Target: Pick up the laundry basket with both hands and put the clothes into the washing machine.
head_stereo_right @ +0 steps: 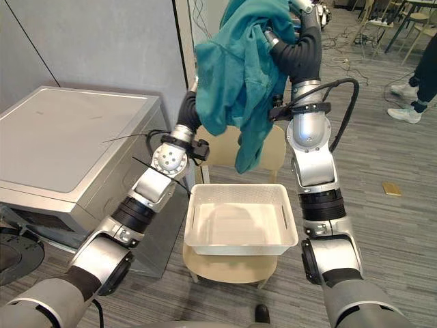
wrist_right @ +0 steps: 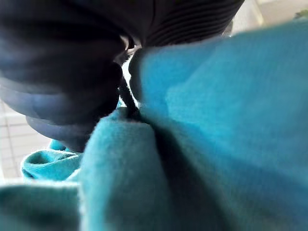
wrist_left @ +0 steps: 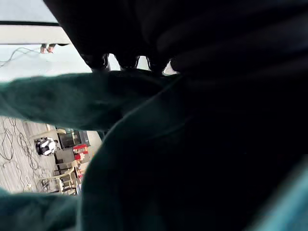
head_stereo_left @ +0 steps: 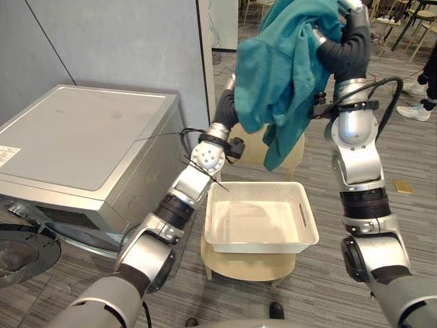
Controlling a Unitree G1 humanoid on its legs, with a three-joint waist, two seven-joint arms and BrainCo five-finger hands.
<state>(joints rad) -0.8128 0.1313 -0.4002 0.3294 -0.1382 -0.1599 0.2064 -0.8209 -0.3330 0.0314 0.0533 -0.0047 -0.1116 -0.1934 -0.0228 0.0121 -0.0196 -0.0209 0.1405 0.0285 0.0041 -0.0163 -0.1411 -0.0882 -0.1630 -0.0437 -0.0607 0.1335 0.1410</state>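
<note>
A: While both arms are raised, where's the laundry?
B: Teal sweatshirt (head_stereo_left: 287, 75) hangs high btwn them, above the white laundry basket (head_stereo_left: 259, 247). Basket's on a beige chair (head_stereo_left: 249, 266), washing machine (head_stereo_left: 82, 137) to its left.
A: Hands?
B: Left hand (wrist_left: 159, 33) & right hand (wrist_right: 62, 62) are buried in cloth; right one grips it, can't tell the left one's grip.

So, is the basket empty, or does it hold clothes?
Empty: the white basket on the chair shows a bare bottom. The teal garment hangs lifted above it, outside.
</note>
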